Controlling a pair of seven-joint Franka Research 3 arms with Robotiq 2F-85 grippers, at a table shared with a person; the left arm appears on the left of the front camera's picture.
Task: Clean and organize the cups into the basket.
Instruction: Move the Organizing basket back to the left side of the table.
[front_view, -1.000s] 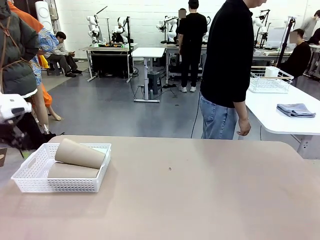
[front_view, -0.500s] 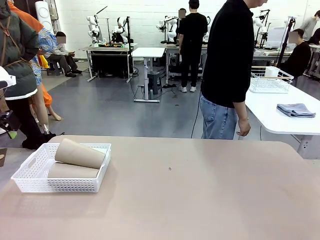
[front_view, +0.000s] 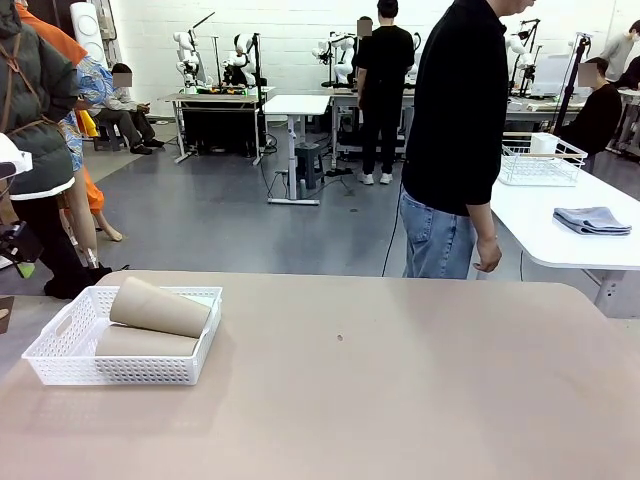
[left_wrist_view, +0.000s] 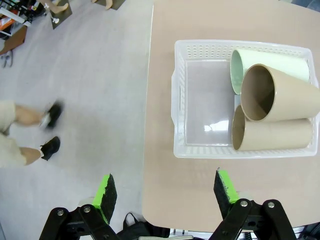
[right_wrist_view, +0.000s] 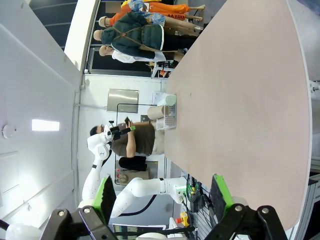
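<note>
open right claw (right_wrist_view: 162, 192) over bare table (right_wrist_view: 240, 110).

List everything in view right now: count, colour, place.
Cups: three lying on their sides in the basket; two tan-brown, one stacked atop the other, and one mint-green beside them.
Basket: one, white lattice, near the table's left edge.
Table: one, tan top.
Wire basket: one, white, on a white side table at the right.
Folded cloth: one, grey-blue, on that side table.
People: several; one in black top and jeans, standing at the far side, hand hanging down.
Left gripper: open, off the table's edge, apart from the basket.
Right gripper: open, holding nothing.
</note>
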